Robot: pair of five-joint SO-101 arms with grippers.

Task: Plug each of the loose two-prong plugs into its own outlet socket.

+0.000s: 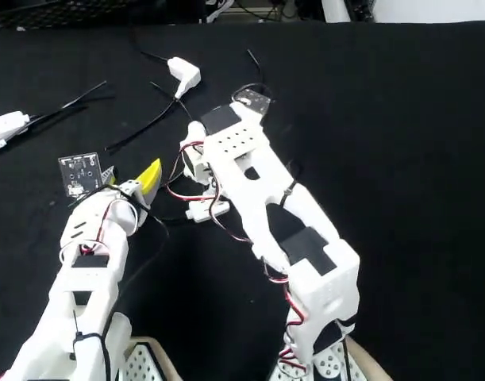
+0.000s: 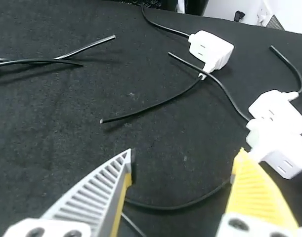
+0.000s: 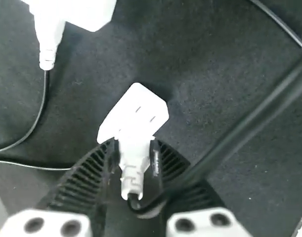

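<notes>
Nearest me, the left pincer is hanging wide open and empty over the black table, one finger grey and one yellow. A white two-slot piece is lying just beside its yellow finger, touching another white body.

A little further on, the right pincer is gripping a white plug narrowly between its black fingers. The plug's long axis is running straight along the fingers, cable trailing back. Directly ahead of the fingertips a socket block is sitting end-on against the plug, its two slots facing up. To my eye the coming push is turning on that line staying straight, and I cannot tell whether any prongs are seated. The right arm is plainly the nearer one for this pairing.

Farthest off, a second socket block is lying on its thin black cord, and a white connector is resting at the table's far left edge.

I am counting two arms, and three white bodies lying clear of them in the overhead view
</notes>
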